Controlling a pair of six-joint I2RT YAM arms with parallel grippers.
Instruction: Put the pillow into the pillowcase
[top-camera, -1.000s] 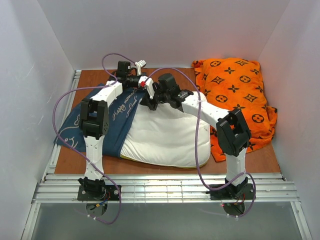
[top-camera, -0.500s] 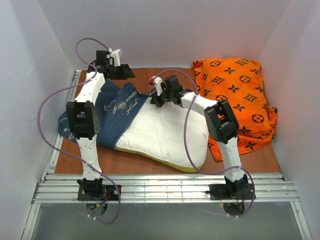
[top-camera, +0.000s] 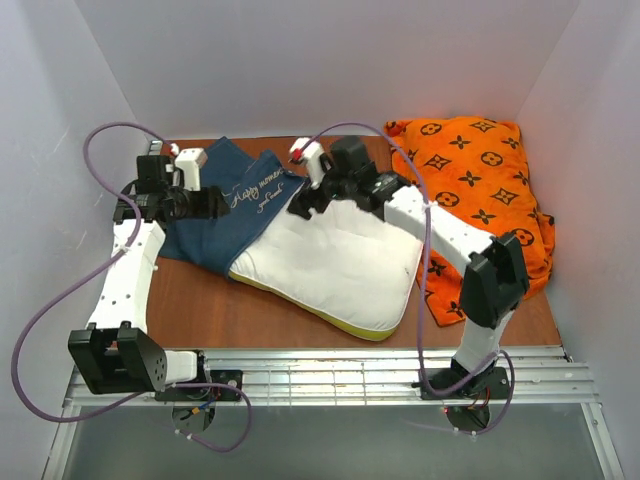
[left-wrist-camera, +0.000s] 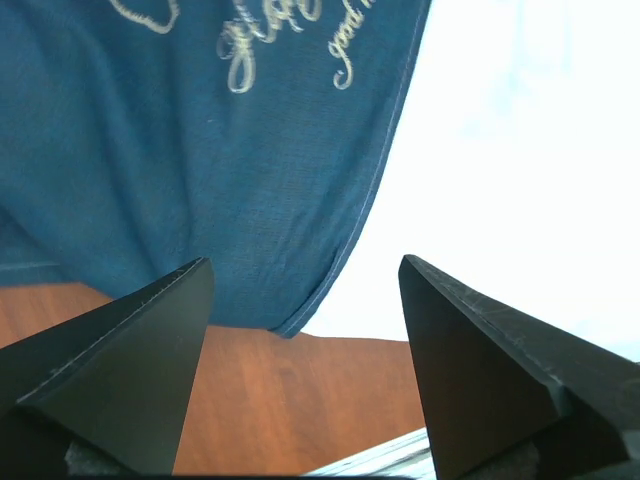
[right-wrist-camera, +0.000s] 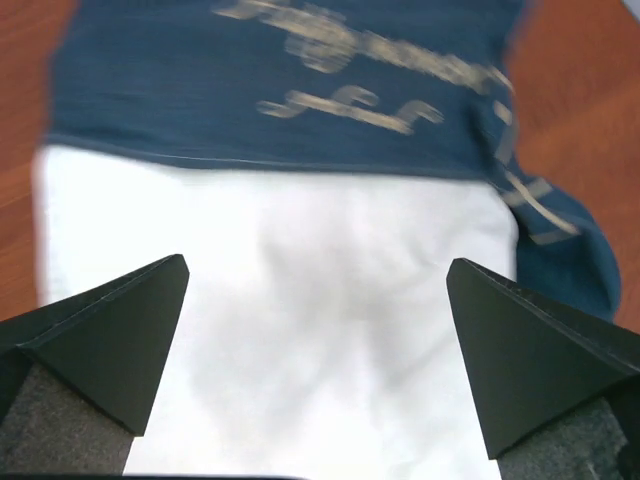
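Currently my left pincer (top-camera: 218, 204) stands wide apart and grips nothing. It hovers over the pillowcase (top-camera: 235, 200) at the far left of the table (top-camera: 200, 310). Its wrist camera looks between the two dark tips at navy cloth with pale cursive writing (left-wrist-camera: 290, 40). The cloth's hem runs down to the bare wood, and the white of the pillow (left-wrist-camera: 520, 130) lies to the right of that hem.

My right pincer (top-camera: 300, 208) is likewise apart and empty. It hangs over the far left end of the pillow, just where the white fabric meets the navy. Its wrist camera shows the pillowcase hem lying straight across the pillow, with blue on the far side and white on the near side. That view is blurred, so I cannot tell whether the pillow's end sits inside the case or merely under a flap of it.

The pillow lies slantwise in the middle of the table. Its far left end is covered by the pillowcase and most of it is out in the open, with its yellow band (top-camera: 300, 306) showing along the near edge. The pillowcase lies rumpled to the left of it and on its far side. An orange cushion (top-camera: 470, 180) with dark monogram marks lies at the far right, just beside the pillow's right end.
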